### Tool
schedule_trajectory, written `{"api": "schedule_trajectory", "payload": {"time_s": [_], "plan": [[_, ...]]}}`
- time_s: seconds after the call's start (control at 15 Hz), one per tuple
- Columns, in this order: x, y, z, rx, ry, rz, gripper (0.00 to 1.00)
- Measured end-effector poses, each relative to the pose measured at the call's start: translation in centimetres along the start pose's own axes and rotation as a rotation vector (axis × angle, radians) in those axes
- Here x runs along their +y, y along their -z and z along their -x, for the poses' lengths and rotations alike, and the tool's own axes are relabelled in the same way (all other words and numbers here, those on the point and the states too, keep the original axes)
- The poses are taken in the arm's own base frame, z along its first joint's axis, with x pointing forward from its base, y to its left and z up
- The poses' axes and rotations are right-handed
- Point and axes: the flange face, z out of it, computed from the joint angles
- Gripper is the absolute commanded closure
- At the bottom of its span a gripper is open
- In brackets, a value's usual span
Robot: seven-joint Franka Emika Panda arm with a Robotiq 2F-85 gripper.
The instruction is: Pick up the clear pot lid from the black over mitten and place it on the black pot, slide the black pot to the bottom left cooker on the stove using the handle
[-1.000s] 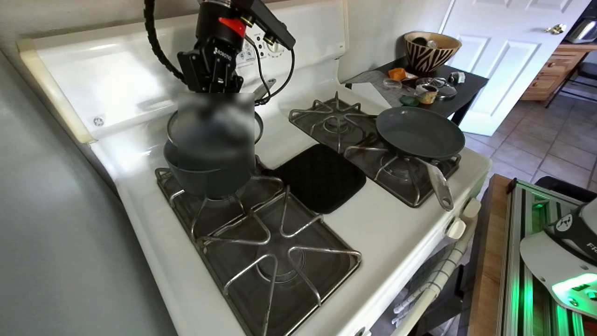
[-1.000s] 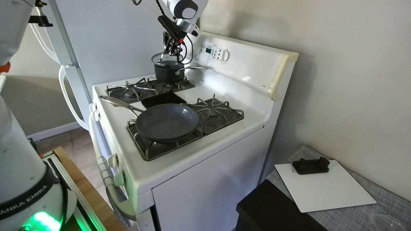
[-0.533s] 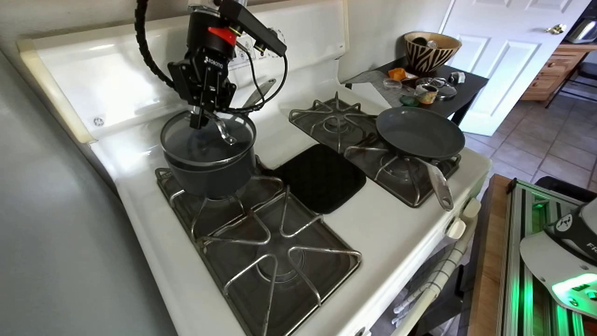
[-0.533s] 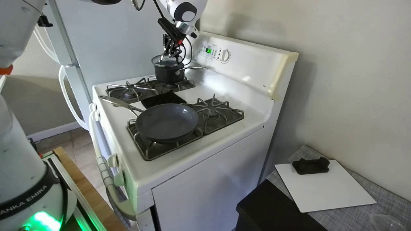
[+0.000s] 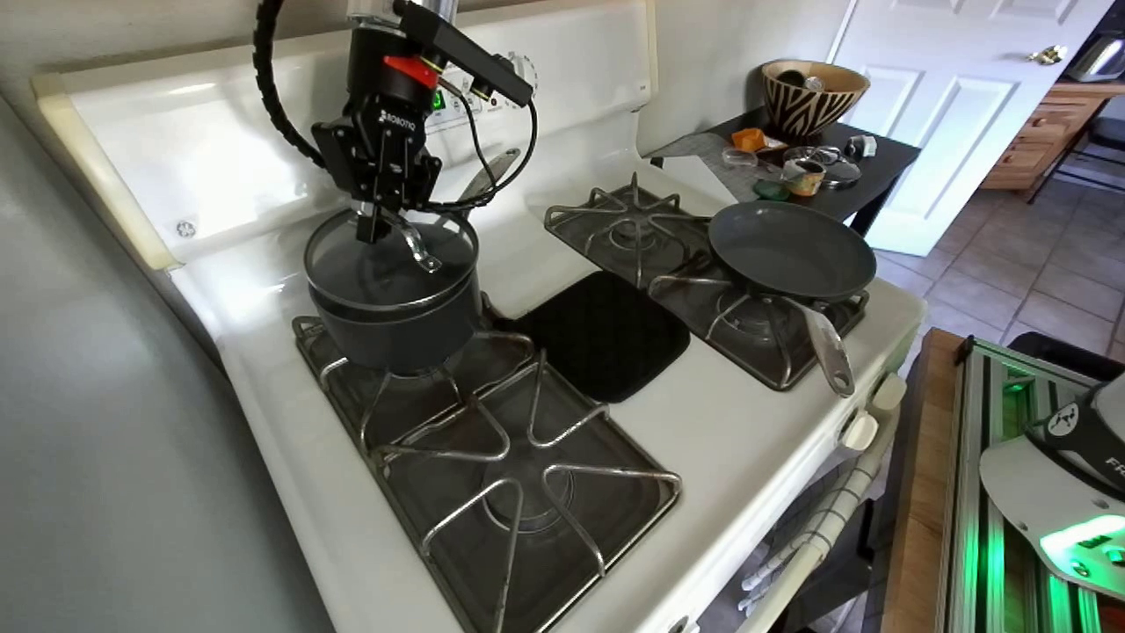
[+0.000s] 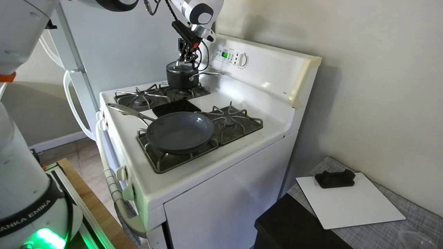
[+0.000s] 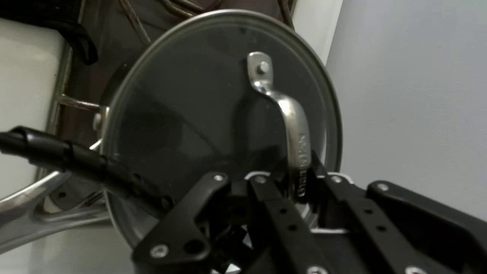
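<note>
The clear pot lid (image 5: 413, 280), glass with an arched silver handle, lies level over the mouth of the black pot (image 5: 400, 338); contact all round cannot be made out. My gripper (image 7: 298, 169) is shut on the lid's handle, whose far end is hidden between the fingers. In an exterior view the lid (image 6: 181, 68) lines up with the pot (image 6: 181, 81). The pot sits on a back grate, its long handle (image 6: 211, 73) reaching toward the back panel. The black over mitten (image 5: 606, 338) lies flat with nothing on it. The bottom left cooker (image 5: 527, 479) stands bare on the stove (image 5: 694, 431).
A shallow dark pan (image 5: 791, 251) covers a grate across the stove, its handle jutting over the front edge. A tall grey panel (image 6: 121, 45) rises close beside the pot. The stove's back panel (image 5: 193, 149) is just behind my gripper. A loose cable loops near the pot's handle.
The lid, still in my gripper, has shifted a little and come down level, now squarer over the pot. The pot, mitten and pan have stayed put.
</note>
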Motion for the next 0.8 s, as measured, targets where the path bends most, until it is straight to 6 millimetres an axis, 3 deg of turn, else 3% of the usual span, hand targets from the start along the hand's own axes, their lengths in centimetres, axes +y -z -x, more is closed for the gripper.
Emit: {"api": "schedule_trajectory", "payload": {"time_s": [0.8], "plan": [[-0.1,-1.4,-0.6,-0.016,-0.043,-0.004,1.0]]}}
